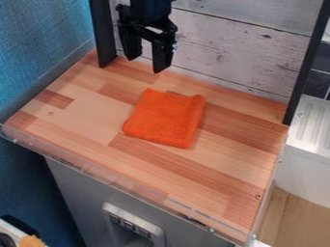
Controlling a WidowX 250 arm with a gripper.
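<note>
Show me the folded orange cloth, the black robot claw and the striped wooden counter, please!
Folded orange cloth (164,118): camera view, middle of its top.
Black robot claw (147,65): camera view, midway between its two fingertips.
Striped wooden counter (209,185): camera view, bare part near the front edge.

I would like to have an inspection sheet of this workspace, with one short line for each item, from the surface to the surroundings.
Surface: wood-patterned worktop in light and reddish-brown strips, with a clear strip along its front edge.
Job's things: one orange cloth, apparently folded, lying near the middle.
Clutter: nothing seen on the worktop.
Gripper: black gripper near the back edge, fingers apart, nothing between them, not touching the cloth.
Cables: nothing seen.
Surroundings: whitish plank panel behind, between two black posts; blue wall beyond the worktop's edge; grey front with a switch panel below.
</note>
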